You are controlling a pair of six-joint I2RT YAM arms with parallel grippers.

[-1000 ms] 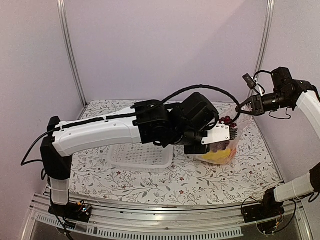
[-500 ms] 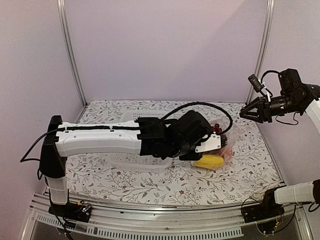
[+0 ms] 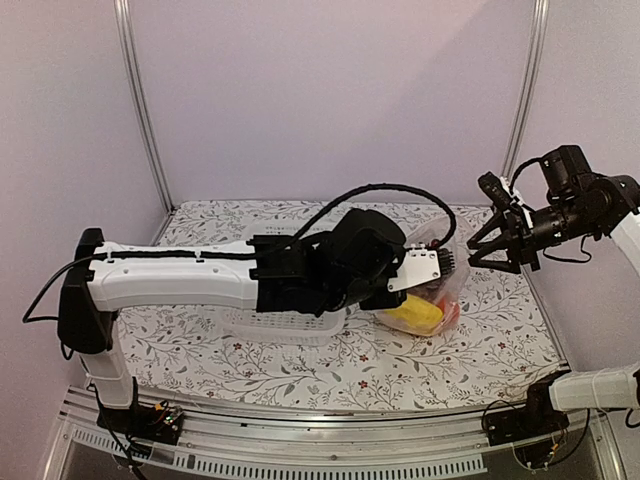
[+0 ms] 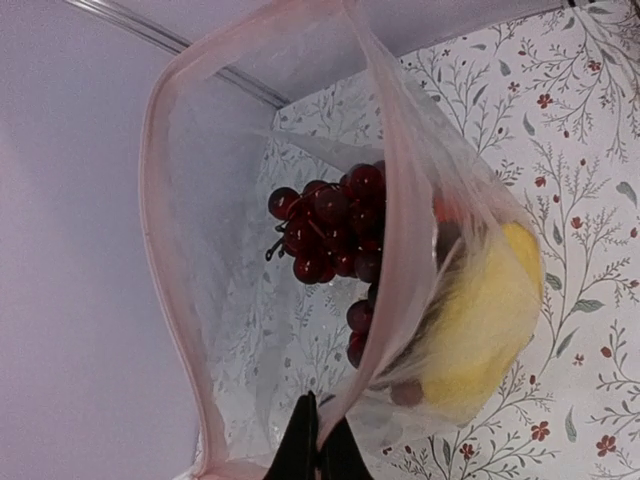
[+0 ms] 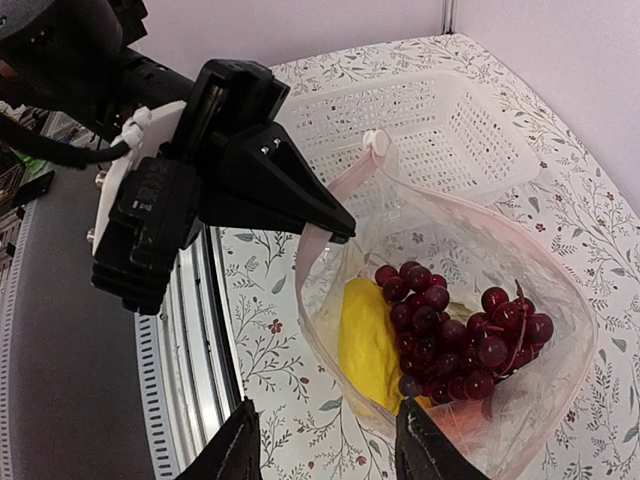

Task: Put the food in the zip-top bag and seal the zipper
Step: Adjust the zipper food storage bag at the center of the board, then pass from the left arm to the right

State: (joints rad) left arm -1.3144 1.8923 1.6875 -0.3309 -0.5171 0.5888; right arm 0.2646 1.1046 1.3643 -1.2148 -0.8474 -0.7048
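Note:
The zip-top bag point(image 3: 432, 292) lies on the table with its mouth gaping open, and its pinkish zipper point(image 4: 152, 200) runs around the rim. Inside are a dark grape bunch point(image 5: 460, 335), a yellow piece point(image 5: 368, 335) and something red point(image 5: 470, 425) underneath. My left gripper point(image 4: 318, 450) is shut on the near rim of the bag and holds that edge up, as the right wrist view shows point(image 5: 335, 228). My right gripper point(image 3: 482, 246) hangs open above and to the right of the bag, touching nothing. The same grapes point(image 4: 335, 225) and yellow piece point(image 4: 490, 320) show through the plastic.
A translucent white perforated basket point(image 3: 285, 325) stands left of the bag, partly under my left arm, and also shows in the right wrist view point(image 5: 450, 130). The table's metal front rail point(image 5: 190, 330) runs close to the bag. Frame posts stand at the back corners.
My right gripper has let go of the bag's far rim and opened. The bag has sagged down to the table. My left arm has moved a little to the left.

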